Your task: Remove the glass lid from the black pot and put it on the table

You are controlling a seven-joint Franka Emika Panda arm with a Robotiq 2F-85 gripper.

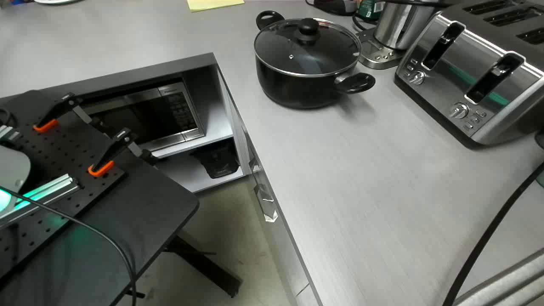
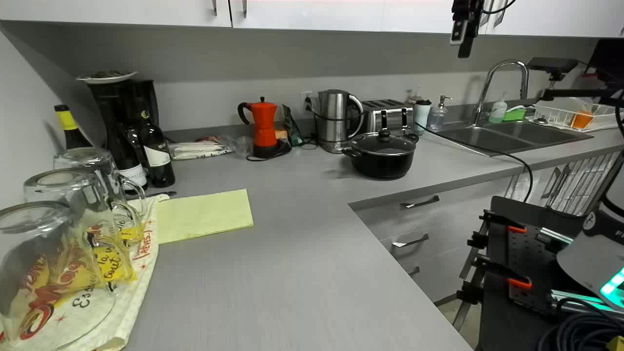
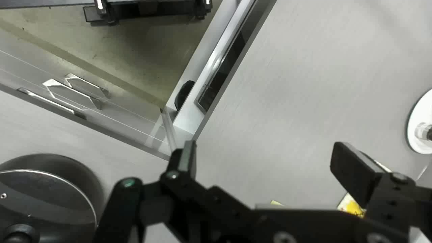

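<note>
While three glass mugs [image 2: 73, 224] stand near left in an exterior view, one red moka pot [image 2: 264, 127] sits farther back on the surface [image 2: 302, 273], then one kettle [image 2: 333, 130], one black pot [image 2: 382, 165] with one glass lid [image 2: 373, 144] resting on it, and one toaster [image 2: 373, 122] behind; the tool [image 3: 263, 146] is spread wide, its jaws well apart, holding nothing

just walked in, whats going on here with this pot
Nothing is being handled at this moment. The robot's gripper hangs open and empty, well clear of the glass lid. That sits on the black pot, which stands on the table. The job, moving it from pot to table, is not yet done.
</note>
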